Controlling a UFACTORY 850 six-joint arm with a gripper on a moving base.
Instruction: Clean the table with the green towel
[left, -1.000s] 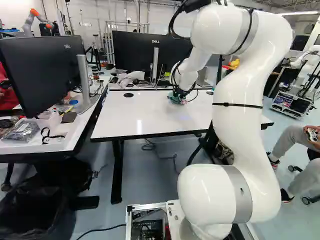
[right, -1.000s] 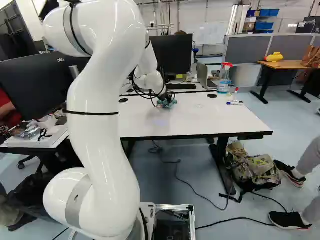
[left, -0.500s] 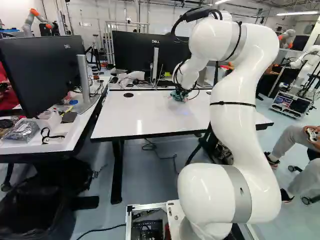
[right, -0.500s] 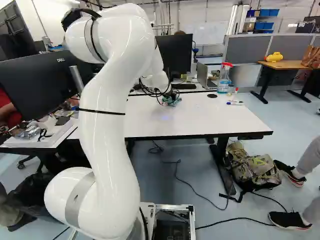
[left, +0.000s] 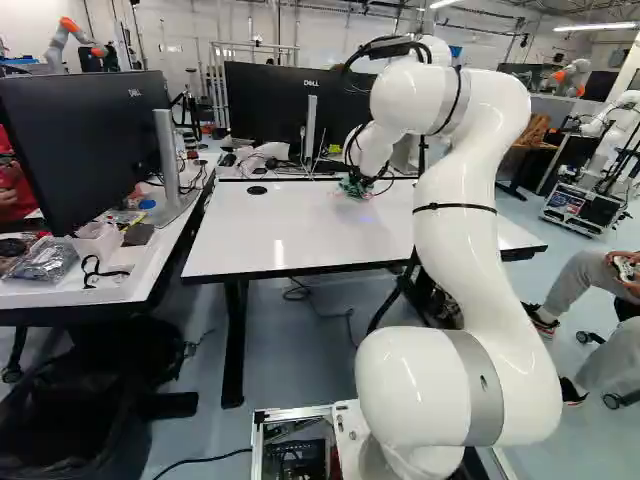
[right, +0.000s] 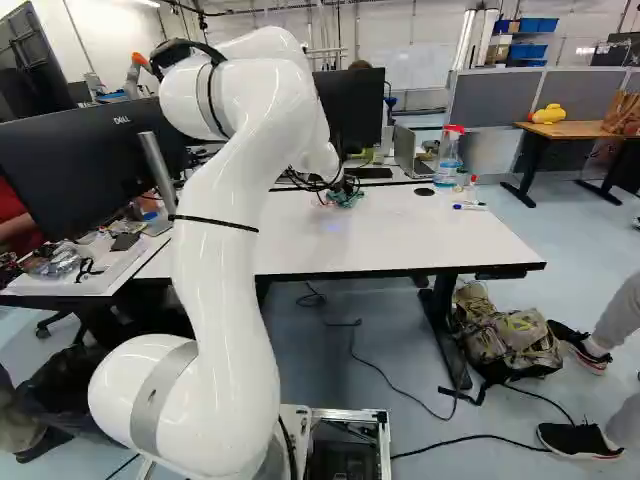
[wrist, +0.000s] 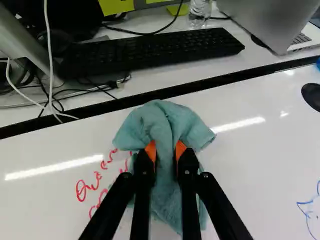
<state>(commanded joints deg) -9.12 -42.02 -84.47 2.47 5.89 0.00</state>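
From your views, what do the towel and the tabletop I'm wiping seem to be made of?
Towel: soft, matte cloth, likely microfibre or terry, going by its loose folds. Tabletop: smooth, glossy white, probably laminate or whiteboard coating, since it mirrors streaks of light and bears pen marks.

A black keyboard (wrist: 155, 52) and a laptop (wrist: 275, 22) are seen at the far side, a monitor (left: 85, 150) is stood at left, a backpack (right: 515, 342) is set on the floor (right: 590, 235) at right
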